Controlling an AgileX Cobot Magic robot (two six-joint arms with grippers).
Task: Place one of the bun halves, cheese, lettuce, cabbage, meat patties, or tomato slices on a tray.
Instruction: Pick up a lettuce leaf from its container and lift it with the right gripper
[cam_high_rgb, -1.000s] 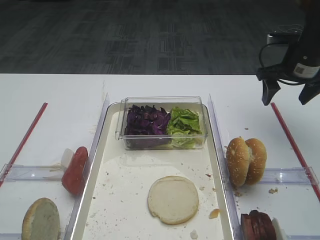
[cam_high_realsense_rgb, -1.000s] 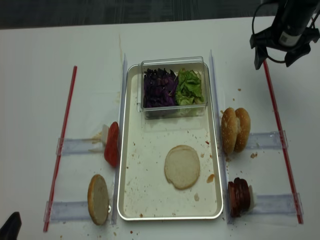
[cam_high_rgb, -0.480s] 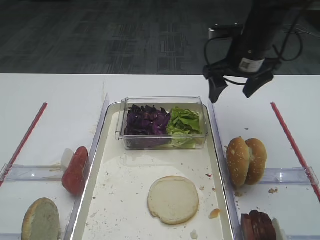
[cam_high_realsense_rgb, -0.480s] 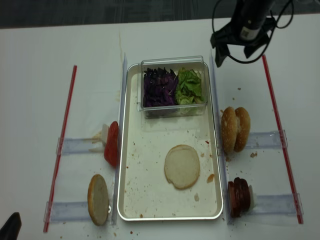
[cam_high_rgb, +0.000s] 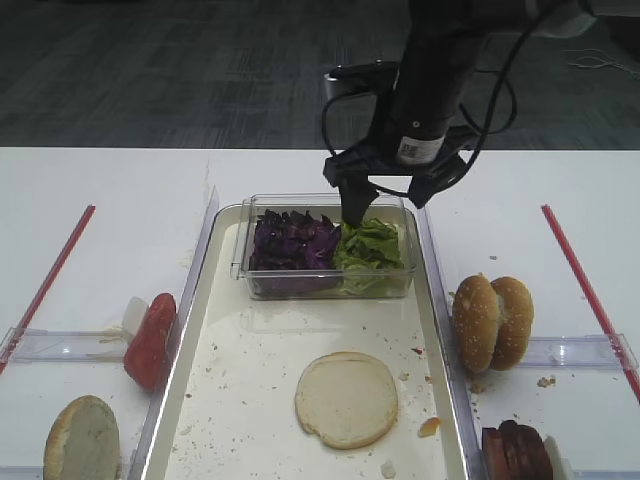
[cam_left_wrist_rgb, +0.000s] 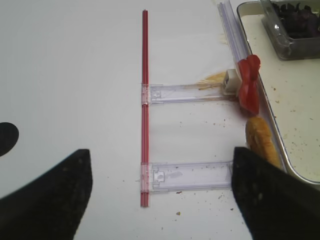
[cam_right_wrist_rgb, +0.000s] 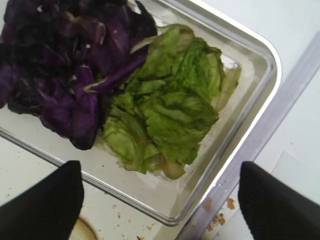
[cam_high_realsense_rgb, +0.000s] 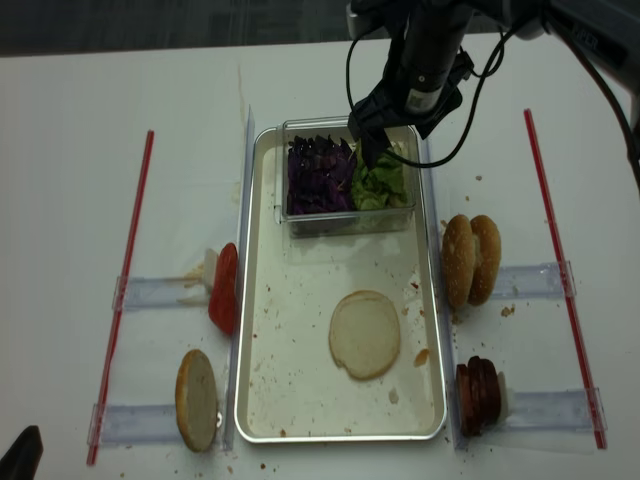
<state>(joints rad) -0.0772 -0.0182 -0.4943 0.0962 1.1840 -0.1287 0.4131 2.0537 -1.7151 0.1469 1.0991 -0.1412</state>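
Right hand (cam_high_rgb: 388, 205) spread wide, holding nothing, over lettuce (cam_high_rgb: 368, 247) in clear box (cam_high_rgb: 325, 287) at tray's (cam_high_rgb: 215, 400) upper end; bun half (cam_high_rgb: 346, 398) lower centre of frame, on tray; left hand (cam_left_wrist_rgb: 160, 197) open, nothing held.

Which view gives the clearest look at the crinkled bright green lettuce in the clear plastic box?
The right wrist view: the crinkled bright green lettuce is mid-frame inside the clear plastic box. In the exterior high view it is small and partly covered by the right gripper. The left wrist view misses it.
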